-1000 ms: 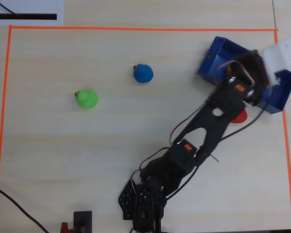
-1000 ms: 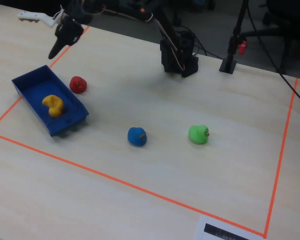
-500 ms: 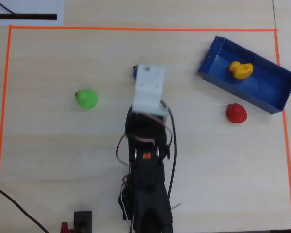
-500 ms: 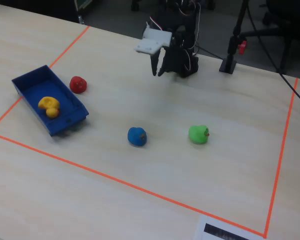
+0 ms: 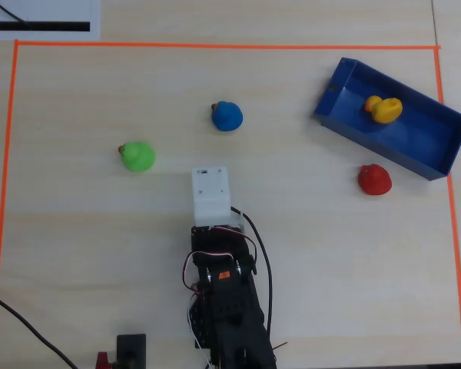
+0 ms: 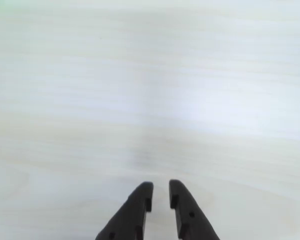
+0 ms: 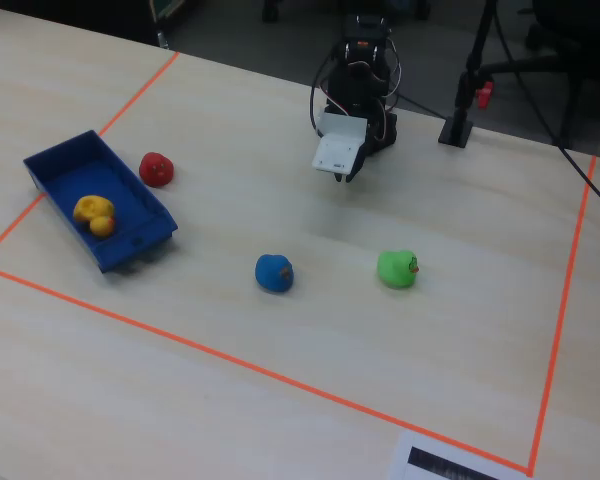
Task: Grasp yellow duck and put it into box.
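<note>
Open tabletop (image 5: pixel 307 254) lay around the gripper (image 6: pixel 160 192), nothing near its narrowly parted tips. Ahead stood the green duck (image 5: pixel 137 156) and blue duck (image 5: pixel 227 116). The red duck (image 5: pixel 374 179) crowded the box (image 5: pixel 430 142) at the worktop's far right corner in the overhead view.

Yellow duck (image 5: pixel 384 109) with orange beak, in a blue box (image 5: pixel 422 146). Red duck (image 5: pixel 374 180), blue duck (image 5: pixel 227 116), and green duck (image 5: pixel 138 156) with a small orange beak. Pale wood-grain table (image 5: pixel 77 246) marked by an orange tape (image 5: pixel 215 45) rectangle. Black arm (image 5: pixel 227 307) with a white housing (image 5: pixel 210 196); black gripper (image 6: pixel 160 195).
</note>
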Available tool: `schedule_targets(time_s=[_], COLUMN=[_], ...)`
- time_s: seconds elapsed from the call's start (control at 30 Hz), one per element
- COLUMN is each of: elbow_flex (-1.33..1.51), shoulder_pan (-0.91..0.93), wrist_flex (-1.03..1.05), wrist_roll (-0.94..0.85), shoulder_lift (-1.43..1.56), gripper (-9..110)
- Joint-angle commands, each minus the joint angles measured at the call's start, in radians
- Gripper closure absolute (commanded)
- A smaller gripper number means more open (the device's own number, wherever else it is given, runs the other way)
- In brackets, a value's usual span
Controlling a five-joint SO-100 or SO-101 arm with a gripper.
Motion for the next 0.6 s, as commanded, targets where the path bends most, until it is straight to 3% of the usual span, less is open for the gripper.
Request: schedule_targets(time_s=[0.0, 0.57], elbow_flex=[0.012, 0.106], shoulder_pan=[0.040, 0.123], wrist_flex=[0.017, -0.026], wrist_roll=[-0.005, 0.003], shoulder_lift=[0.009, 0.012], gripper=[101, 101])
